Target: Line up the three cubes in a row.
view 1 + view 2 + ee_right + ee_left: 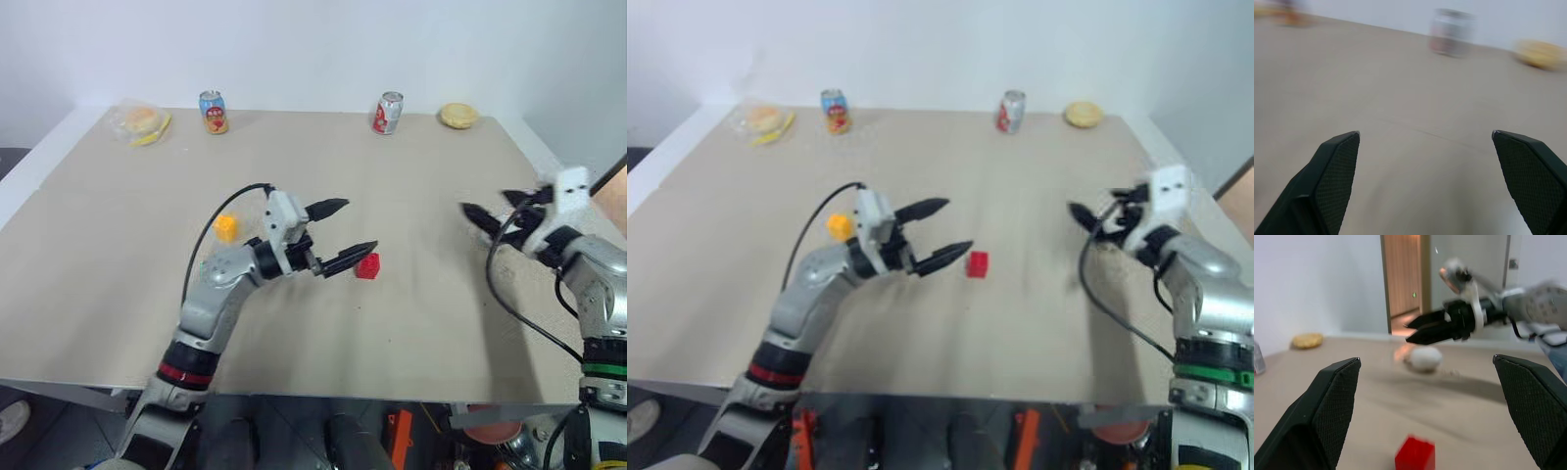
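The red cube (367, 265) is the landmark here, sat mid-table (411, 323). The left gripper (339, 235) is moving just left of it, jaws spread wide, nothing held. The yellow-orange cube (226, 228) is found further left (behind the left arm). The right gripper (490, 217) is seen well to the right, also spread wide and empty. The green cube can't be made out.
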Tool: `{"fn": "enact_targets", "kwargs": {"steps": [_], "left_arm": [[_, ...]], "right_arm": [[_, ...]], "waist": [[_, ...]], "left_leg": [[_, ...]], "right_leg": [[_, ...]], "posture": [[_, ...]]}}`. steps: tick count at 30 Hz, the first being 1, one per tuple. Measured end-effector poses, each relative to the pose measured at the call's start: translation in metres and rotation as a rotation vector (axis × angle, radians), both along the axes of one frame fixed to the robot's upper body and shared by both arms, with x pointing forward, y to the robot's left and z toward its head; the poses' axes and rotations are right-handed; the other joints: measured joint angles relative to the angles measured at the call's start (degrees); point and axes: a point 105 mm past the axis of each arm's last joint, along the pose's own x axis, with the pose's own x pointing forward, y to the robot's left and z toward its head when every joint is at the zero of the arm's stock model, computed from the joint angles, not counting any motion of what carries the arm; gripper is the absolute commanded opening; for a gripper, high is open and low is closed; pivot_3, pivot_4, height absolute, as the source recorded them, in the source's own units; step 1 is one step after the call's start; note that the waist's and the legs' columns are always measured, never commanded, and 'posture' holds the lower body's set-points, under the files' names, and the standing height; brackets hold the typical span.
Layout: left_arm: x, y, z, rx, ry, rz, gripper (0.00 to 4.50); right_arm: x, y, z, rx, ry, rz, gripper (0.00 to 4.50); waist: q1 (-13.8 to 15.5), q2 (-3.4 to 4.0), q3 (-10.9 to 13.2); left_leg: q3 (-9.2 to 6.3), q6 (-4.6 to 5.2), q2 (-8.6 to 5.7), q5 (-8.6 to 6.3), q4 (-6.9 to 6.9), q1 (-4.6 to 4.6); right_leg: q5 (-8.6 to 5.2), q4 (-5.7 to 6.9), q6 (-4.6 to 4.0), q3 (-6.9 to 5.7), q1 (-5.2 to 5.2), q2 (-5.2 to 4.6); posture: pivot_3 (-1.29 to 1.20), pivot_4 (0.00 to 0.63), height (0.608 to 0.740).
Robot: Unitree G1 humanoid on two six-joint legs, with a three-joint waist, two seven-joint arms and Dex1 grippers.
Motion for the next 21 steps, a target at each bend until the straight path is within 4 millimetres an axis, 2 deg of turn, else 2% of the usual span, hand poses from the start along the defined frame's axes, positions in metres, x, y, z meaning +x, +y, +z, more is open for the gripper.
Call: {"fn": "enact_targets", "kwargs": {"steps": [1,6,11,21], "left_arm": [[-0.001,0.010,-0.006,0.025,0.017,0.013,4.50],[-0.008,0.040,-0.024,0.103,0.068,0.036,4.50],[-0.017,0.052,-0.030,0.137,0.085,0.021,4.50],[-0.025,0.052,-0.027,0.154,0.067,0.012,4.50]], "right_arm": [[-0.008,0.019,-0.003,-0.025,0.035,0.144,4.47],[-0.022,0.060,-0.019,-0.137,0.149,0.477,4.47],[-0.006,0.072,-0.050,-0.235,0.237,0.573,4.47],[0.016,0.079,-0.083,-0.297,0.266,0.593,4.47]], "waist": [[-0.1,0.00,0.0],[-0.3,-0.06,0.0],[-0.3,-0.11,0.1],[-0.3,-0.13,0.1]], "left_leg": [[-0.01,0.00,0.00,0.00,0.01,-0.03],[0.04,-0.01,0.00,0.00,0.09,-0.04],[0.03,-0.05,0.00,0.04,0.11,-0.05],[-0.01,-0.06,0.01,0.04,-0.05,-0.05]], "right_leg": [[0.00,0.00,0.00,-0.01,-0.01,0.00],[-0.13,-0.02,-0.25,0.03,-0.01,-0.03],[-0.08,-0.01,-0.31,-0.01,-0.03,-0.03],[-0.06,0.00,-0.15,-0.06,-0.04,-0.01]], "posture": [[0.00,0.150,0.733],[0.00,0.150,0.733],[0.00,0.150,0.733],[0.00,0.150,0.733]]}}
